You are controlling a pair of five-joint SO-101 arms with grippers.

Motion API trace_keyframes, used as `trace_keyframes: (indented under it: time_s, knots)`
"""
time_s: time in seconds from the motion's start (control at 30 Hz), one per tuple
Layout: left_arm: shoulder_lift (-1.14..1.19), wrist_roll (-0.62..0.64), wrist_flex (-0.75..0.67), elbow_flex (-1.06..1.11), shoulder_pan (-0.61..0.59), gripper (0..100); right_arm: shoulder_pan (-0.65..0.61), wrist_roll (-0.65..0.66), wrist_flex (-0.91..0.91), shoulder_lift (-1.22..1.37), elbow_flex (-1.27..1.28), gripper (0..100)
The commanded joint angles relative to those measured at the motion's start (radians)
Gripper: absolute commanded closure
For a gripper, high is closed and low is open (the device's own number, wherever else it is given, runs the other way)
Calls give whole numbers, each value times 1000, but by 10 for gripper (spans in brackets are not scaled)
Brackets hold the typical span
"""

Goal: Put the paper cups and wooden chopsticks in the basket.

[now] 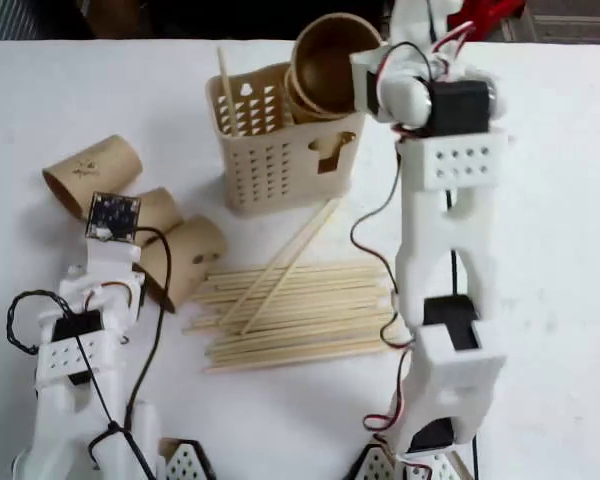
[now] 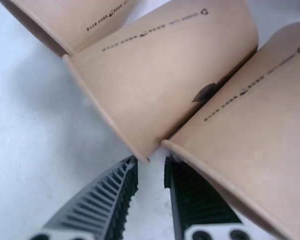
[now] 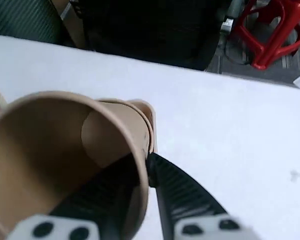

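The perforated beige basket (image 1: pixel 270 150) stands at the table's far middle with one chopstick (image 1: pixel 227 90) upright in it. My right gripper (image 3: pixel 144 165) is shut on the rim of a paper cup (image 3: pixel 50 145), one finger inside and one outside, holding it over the basket's right side (image 1: pixel 330 60). A second cup rim (image 3: pixel 146 111) shows just behind it. Three paper cups lie on their sides at the left (image 1: pixel 90 172), (image 1: pixel 158 208), (image 1: pixel 188 258). My left gripper (image 2: pixel 150 167) is open by a narrow gap right at the middle cup's rim (image 2: pixel 140 155). Loose chopsticks (image 1: pixel 300 310) lie in a pile mid-table.
Two chopsticks lean from the pile toward the basket's foot. The right arm's white body (image 1: pixel 445 260) stretches over the table to the right of the pile. A red stool (image 3: pixel 275 35) and dark chairs stand beyond the far edge.
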Motion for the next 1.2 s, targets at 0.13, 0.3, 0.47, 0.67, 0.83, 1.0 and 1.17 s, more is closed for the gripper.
trace_keyframes:
  time_s: [0.13,0.3,0.47,0.67,0.83,1.0,1.17]
  knots:
    - [-31,-11,-26,-3,19,891,-21,2,5,136,-52,957]
    - [-36,-11,-60,28,50,891,-21,0,-36,133,-54,733]
    - [-36,-11,-74,34,50,891,-21,2,-153,133,-101,541]
    - [-36,-11,-74,34,50,891,-36,2,-243,140,-94,574]
    - [-36,-11,-74,34,48,891,-33,2,-248,217,-104,632]
    - [-36,-11,-74,34,48,891,-12,2,-246,306,-104,705]
    - [-36,-11,-74,34,48,891,18,3,-248,380,-104,830]
